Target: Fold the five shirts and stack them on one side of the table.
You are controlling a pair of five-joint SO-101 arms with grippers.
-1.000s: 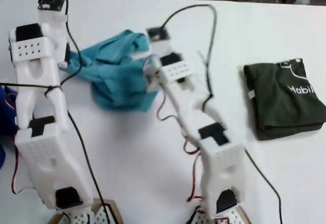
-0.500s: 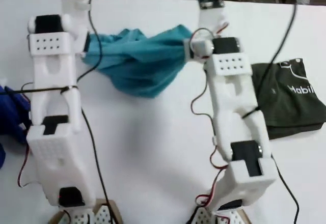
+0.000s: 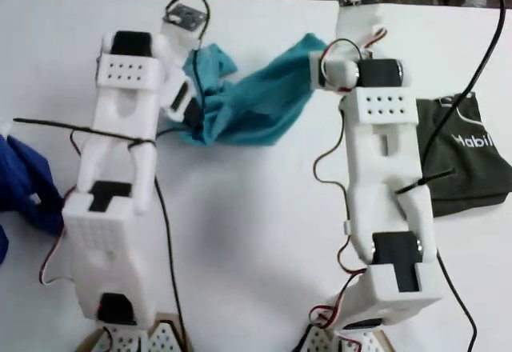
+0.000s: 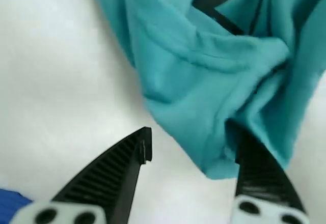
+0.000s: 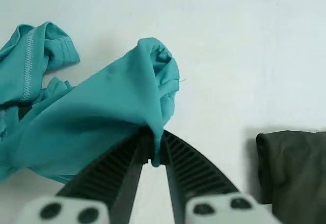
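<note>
A crumpled teal shirt (image 3: 256,104) lies at the table's far middle, stretched between the two arms. My right gripper (image 3: 318,62) is shut on its right end; in the right wrist view the cloth (image 5: 102,117) bunches in the shut gripper (image 5: 153,158). My left gripper (image 3: 190,114) stands open at the shirt's left end. In the left wrist view a fold of the teal shirt (image 4: 204,81) hangs between the gripper (image 4: 196,155) fingers, against one fingertip (image 4: 249,158). A folded dark green shirt (image 3: 468,160) lies at the right edge.
A crumpled blue shirt (image 3: 28,188) sits at the table's left edge beside the left arm, its corner (image 4: 7,203) showing in the left wrist view. The dark green shirt (image 5: 295,173) lies close to the right gripper. Bare white table (image 3: 248,232) spreads between the arms.
The right arm swung right and back, dragging the teal shirt with it. The left arm followed to the right; its gripper now stands open at the shirt's left end.
</note>
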